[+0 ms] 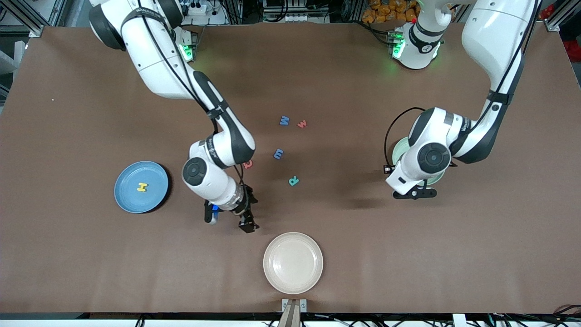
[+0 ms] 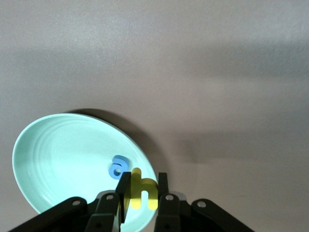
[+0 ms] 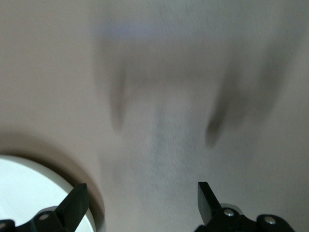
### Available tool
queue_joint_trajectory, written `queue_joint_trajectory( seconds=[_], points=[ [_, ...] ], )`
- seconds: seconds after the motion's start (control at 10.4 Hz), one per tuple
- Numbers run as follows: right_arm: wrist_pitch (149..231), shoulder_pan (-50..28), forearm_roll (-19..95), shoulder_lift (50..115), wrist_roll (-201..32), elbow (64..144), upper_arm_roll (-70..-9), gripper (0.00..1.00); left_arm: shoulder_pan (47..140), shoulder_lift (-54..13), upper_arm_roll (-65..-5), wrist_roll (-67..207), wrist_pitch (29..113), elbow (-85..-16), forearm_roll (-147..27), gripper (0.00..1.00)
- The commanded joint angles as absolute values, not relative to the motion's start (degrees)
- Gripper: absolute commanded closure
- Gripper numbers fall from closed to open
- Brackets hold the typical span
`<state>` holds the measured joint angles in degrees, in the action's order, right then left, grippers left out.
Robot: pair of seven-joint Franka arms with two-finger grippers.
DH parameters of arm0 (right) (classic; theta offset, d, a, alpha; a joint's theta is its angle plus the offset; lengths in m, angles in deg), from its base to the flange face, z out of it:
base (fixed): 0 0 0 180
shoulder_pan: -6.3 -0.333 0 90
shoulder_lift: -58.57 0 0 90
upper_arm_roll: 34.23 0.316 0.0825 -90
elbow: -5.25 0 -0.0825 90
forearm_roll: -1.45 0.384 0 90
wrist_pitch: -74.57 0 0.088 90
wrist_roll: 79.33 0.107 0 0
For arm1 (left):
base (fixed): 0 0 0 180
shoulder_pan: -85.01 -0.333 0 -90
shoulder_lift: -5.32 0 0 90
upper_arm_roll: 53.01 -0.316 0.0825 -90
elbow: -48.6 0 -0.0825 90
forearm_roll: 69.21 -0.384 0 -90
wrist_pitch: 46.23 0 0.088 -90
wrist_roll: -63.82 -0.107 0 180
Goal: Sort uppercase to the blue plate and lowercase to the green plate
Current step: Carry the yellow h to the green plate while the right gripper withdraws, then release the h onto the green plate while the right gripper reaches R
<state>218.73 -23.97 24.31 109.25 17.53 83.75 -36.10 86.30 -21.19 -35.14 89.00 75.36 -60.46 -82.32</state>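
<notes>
My left gripper (image 2: 143, 175) is shut on the yellow lowercase h (image 2: 137, 187) and holds it upright over the rim of the green plate (image 2: 63, 154). A blue a (image 2: 118, 167) lies in that plate. In the front view the left gripper (image 1: 415, 194) covers most of the green plate (image 1: 398, 152). My right gripper (image 1: 229, 221) hangs open and empty over bare table between the blue plate (image 1: 131, 200) and the cream plate. A yellow H (image 1: 142, 186) lies in the blue plate. Mid-table lie blue W (image 1: 284, 120), red w (image 1: 302, 123), blue m (image 1: 278, 154), teal R (image 1: 293, 180) and a red Q (image 1: 248, 164), half hidden by the right arm.
A cream-white plate (image 1: 293, 262) sits near the table's front edge, nearer the front camera than the letters. Its rim (image 3: 29, 193) shows beside my right gripper (image 3: 141, 189). The brown table covering stretches wide toward both ends.
</notes>
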Motion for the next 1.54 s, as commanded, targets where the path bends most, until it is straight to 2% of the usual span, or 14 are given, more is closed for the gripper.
queue_joint_trajectory(
  seconds=[0.0, 0.19, 0.58, 0.96, 1.06, 1.25, 1.45],
  points=[
    [219.1, -25.2, 32.2, 110.4, 19.5, 81.5, -36.4, 0.0, 82.9, -15.4, -34.2, 85.2, 84.9, -71.9, -84.1, 1.0],
    [219.1, -26.1, 38.1, 110.9, 18.9, 82.1, -36.5, 0.0, 81.2, -13.4, -34.3, 81.3, 89.4, -76.8, -84.8, 1.0],
    [218.5, -30.6, 35.3, 112.1, 17.5, 82.9, -36.3, 0.0, 77.9, -12.1, -35.4, 73.0, 91.3, -80.1, -85.0, 1.0],
    [218.4, -32.5, 35.1, 111.0, 19.0, 86.3, -35.5, 0.0, 76.1, -12.5, -36.7, 69.4, 99.7, -84.1, -85.1, 1.0],
    [218.4, -32.5, 33.1, 111.0, 19.0, 87.4, -35.0, 0.0, 76.0, -12.6, -37.4, 69.3, 101.3, -85.0, -86.4, 0.96],
    [218.4, -31.8, 27.8, 110.3, 19.2, 89.4, -32.4, 0.0, 76.0, -12.5, -38.5, 69.2, 101.6, -85.1, -88.4, 0.74],
    [218.4, -31.8, 27.1, 108.7, 19.3, 90.7, -30.5, 0.0, 76.0, -12.4, -38.5, 69.3, 101.6, -85.0, -88.4, 0.67]
  ],
)
